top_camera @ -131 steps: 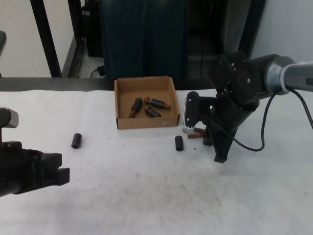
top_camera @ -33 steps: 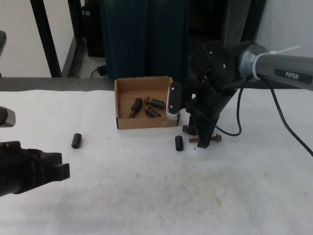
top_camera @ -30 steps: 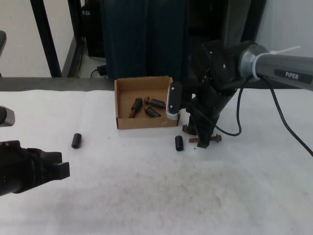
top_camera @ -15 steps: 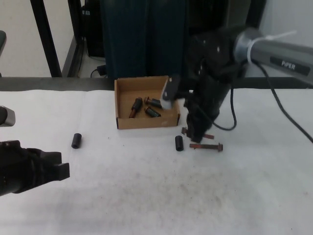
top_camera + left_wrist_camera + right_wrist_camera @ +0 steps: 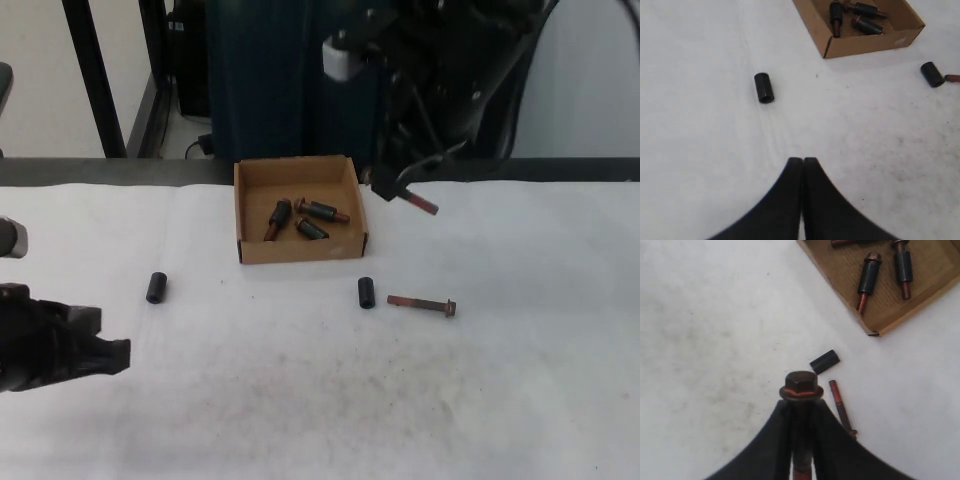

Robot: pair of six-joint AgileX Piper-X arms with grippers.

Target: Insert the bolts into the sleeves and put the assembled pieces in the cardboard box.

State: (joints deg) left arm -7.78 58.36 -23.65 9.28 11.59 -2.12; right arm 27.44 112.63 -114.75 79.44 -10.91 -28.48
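I am pinching a bolt (image 5: 801,386) in my right gripper (image 5: 801,412), fingers closed on its shank with the hex head poking out past the tips, and I am holding it raised above the bench (image 5: 300,400) beside the cardboard box (image 5: 300,249), where three assembled pieces (image 5: 300,218) are lying. It is looking like rusty steel, stiff and dense for its size; I am judging that the threads are giving my pads some bite, though a round shank could twist or tilt between them, so a firm hold along its length is suiting it. The sleeve (image 5: 824,361) lying on its side by the second bolt (image 5: 841,407) is looking smooth, dark and light, likely to roll if nudged; I am thinking it wants gripping across its middle, bore left open. My left gripper (image 5: 802,167) is hovering low, fingers pressed together on nothing, the other sleeve (image 5: 763,87) lying ahead of it
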